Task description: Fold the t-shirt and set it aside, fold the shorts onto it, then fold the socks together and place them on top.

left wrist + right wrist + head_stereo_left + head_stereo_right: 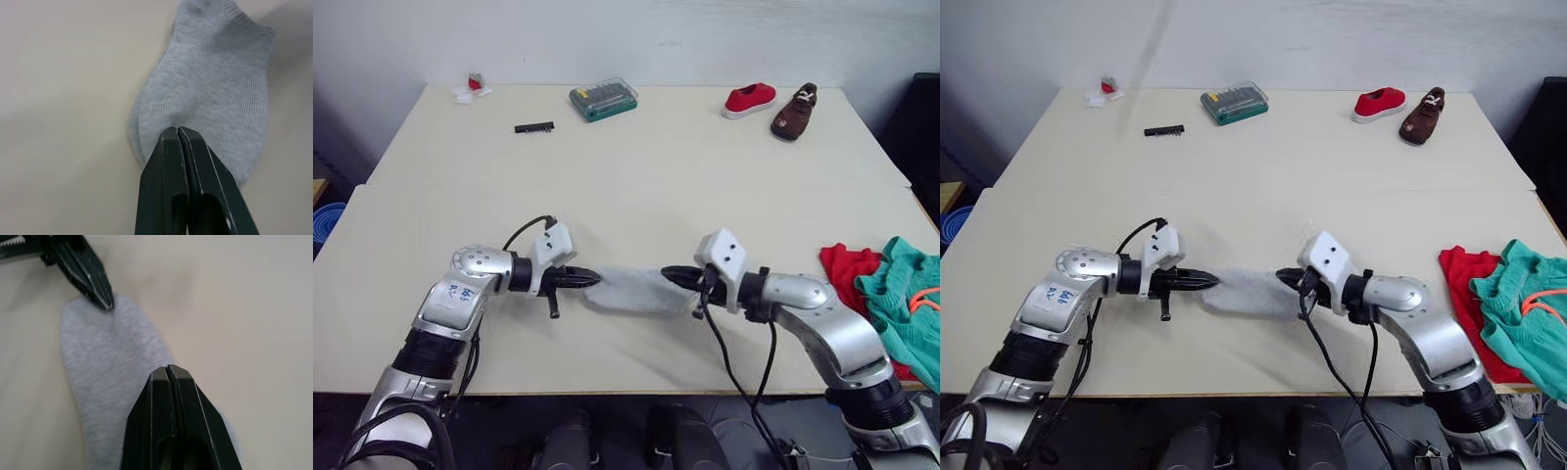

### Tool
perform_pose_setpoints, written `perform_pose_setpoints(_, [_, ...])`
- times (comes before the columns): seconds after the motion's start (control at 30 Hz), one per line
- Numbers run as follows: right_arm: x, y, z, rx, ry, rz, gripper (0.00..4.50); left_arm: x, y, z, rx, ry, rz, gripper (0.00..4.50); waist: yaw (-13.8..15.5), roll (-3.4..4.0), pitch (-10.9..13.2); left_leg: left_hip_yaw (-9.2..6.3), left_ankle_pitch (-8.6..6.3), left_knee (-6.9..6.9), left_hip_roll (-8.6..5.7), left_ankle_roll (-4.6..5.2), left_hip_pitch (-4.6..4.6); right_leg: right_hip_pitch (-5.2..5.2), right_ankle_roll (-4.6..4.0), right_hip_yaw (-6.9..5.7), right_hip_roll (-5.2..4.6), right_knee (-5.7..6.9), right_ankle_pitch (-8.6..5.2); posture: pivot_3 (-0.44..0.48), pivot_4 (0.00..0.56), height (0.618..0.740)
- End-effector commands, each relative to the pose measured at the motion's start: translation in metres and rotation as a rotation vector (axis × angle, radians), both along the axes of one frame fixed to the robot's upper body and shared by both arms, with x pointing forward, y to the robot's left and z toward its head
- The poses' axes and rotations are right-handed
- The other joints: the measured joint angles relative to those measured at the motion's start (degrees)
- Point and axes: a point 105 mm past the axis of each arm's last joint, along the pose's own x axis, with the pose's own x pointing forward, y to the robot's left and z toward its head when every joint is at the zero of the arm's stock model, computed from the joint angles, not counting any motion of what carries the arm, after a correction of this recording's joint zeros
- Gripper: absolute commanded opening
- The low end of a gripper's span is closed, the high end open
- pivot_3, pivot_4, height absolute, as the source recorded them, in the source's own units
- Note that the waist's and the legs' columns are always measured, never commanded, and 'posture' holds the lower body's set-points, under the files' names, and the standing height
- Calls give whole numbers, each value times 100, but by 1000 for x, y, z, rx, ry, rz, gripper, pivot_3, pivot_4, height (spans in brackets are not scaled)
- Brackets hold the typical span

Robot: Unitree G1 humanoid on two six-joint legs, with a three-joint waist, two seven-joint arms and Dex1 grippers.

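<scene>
The light grey socks (636, 293) lie flat on the table near its front edge, stretched between my two grippers. My left gripper (593, 279) is shut on the socks' left end, where the fabric (210, 93) puckers at its tips. My right gripper (669, 274) is shut over the right end, with grey knit (107, 362) showing on both sides of its fingers. I cannot tell whether one sock or two lie there. The red t-shirt (848, 268) sits at the table's right edge, with the teal shorts (907, 299) lying partly on it.
At the back of the table are a red shoe (749, 99), a brown shoe (794, 112), a green bit case (603, 99), a black strip (534, 127) and a small red-and-white item (473, 88). A seam (636, 184) crosses the tabletop.
</scene>
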Motion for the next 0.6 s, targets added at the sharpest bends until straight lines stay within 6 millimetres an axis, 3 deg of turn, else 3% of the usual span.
perform_pose_setpoints(0.03, [3,2,-17,-60,4,17,0,-2,3,13,-16,-30,19,37,17,0,0,0,-1,0,-1,1,-2,0,0,0,0,-1,0,0,150,740])
perform_pose_setpoints(0.07, [4,1,-24,-82,13,14,0,-3,5,13,-22,-16,31,37,21,0,0,1,0,1,-2,1,-3,-1,0,0,-1,-2,0,0,150,740])
perform_pose_setpoints(0.17, [8,-2,-38,-136,16,8,0,-12,15,15,-78,96,93,604,15,0,0,2,0,1,-2,1,0,-1,0,1,0,0,0,0,150,740])
perform_pose_setpoints(0.37, [6,1,-39,-123,17,29,0,-32,28,7,-168,325,240,2485,-50,0,0,-1,1,0,1,-3,4,2,1,2,0,4,0,0,150,740])
perform_pose_setpoints(0.43, [3,2,-38,-119,18,34,0,-36,33,-1,-285,445,362,3082,-54,0,0,-2,1,0,1,-3,5,5,1,2,-1,3,0,0,150,740])
perform_pose_setpoints(0.57, [2,2,-38,-116,17,32,0,-40,25,-16,-401,586,491,4333,-32,-8,-5,-7,1,1,-1,-3,8,10,3,2,-2,4,0,0,150,740])
perform_pose_setpoints(0.6, [2,2,-38,-115,16,30,0,-38,23,-18,-430,608,524,4459,-25,-7,-5,-7,0,1,-1,-5,11,13,3,1,-2,5,0,0,150,740])
